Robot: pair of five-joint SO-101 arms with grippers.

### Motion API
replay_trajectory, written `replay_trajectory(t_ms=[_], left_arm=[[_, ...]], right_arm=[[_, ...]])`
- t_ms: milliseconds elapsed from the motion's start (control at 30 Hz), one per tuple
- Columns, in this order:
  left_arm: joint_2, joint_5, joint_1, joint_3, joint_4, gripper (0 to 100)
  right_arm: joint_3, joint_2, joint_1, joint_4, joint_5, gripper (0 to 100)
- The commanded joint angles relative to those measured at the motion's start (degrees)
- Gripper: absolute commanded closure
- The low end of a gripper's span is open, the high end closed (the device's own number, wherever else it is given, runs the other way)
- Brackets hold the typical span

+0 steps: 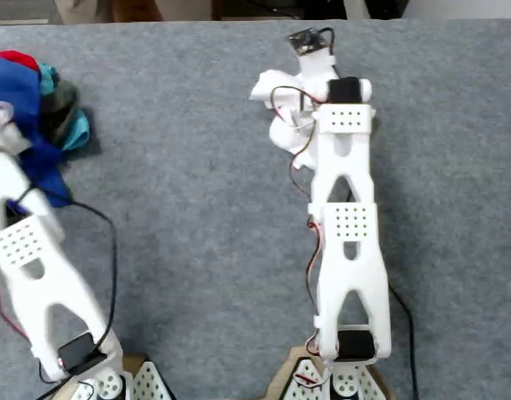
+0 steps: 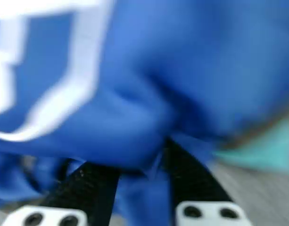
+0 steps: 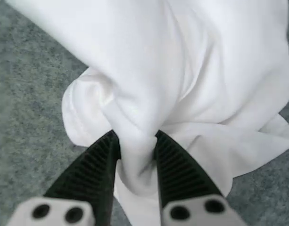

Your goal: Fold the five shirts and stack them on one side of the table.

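Matt cloth shirt (fuzzy felt table)

Shirt pile runs off the high view's left edge.

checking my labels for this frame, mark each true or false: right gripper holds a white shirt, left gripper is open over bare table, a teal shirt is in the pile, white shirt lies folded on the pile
1. The right gripper is shut on a white shirt. True.
2. The left gripper is open over bare table. False: it pinches fabric of the blue shirt.
3. A teal shirt is in the pile. True, beside the blue shirt.
4. The white shirt lies folded on the pile. False: it is bunched up in the right gripper, well apart from the pile.
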Motion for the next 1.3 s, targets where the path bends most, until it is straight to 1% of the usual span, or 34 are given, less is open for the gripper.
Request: replay_trajectory(t_ms=[0, 133, 267, 467, 567, 600, 667, 833, 900, 967, 1033, 1133, 1200, 1267], left_arm=[[-3.7, 5.2, 6.1, -4.7, 3.1, 82], [-11.0, 6.5, 11.3, -4.3, 3.1, 81], [-14.6, 6.6, 13.5, -4.2, 3.1, 81], [-15.0, 6.3, 11.3, -4.2, 3.2, 81], [-14.9, 6.5, 10.0, -4.2, 3.2, 81], [-14.9, 6.6, 9.8, -4.2, 3.2, 81], [-14.9, 6.6, 9.7, -4.2, 3.2, 81], [-11.8, 7.5, 12.7, -2.0, 3.1, 81], [-9.4, 8.9, 14.1, -1.4, 3.1, 81], [-7.0, 11.3, 15.5, -1.4, 3.1, 81], [-4.9, 12.6, 17.5, -1.9, 3.1, 81], [-2.8, 14.6, 21.8, -1.9, 3.1, 81], [-1.8, 16.2, 24.7, -1.9, 3.1, 81], [-1.4, 18.2, 27.0, -1.8, 3.1, 81]], right_arm=[[-3.1, -7.5, -5.9, 3.1, 0.6, 99.3], [-3.1, -14.0, -12.3, 5.3, 0.6, 99.3], [-3.1, -20.0, -19.5, 7.1, 0.6, 99.3], [-3.0, -28.4, -28.4, 7.6, 0.5, 99.3], [-2.4, -30.0, -29.4, 7.9, 0.5, 99.2], [-2.1, -30.0, -28.3, 8.0, 0.4, 98.8], [0.9, -30.0, -25.1, 8.0, 0.3, 94.3], [16.7, -29.7, -15.3, 7.4, 0.5, 75.4], [23.0, -28.1, -11.0, 4.9, 0.8, 69.8], [27.6, -25.7, -5.8, 1.1, 3.3, 65.6], [29.8, -22.8, -0.6, -3.3, 5.1, 63.1], [28.8, -19.2, 5.6, -6.7, 4.3, 62.7], [25.6, -18.7, 5.7, -4.7, 4.1, 62.7], [21.6, -18.9, 2.7, -0.2, 4.1, 62.7]])
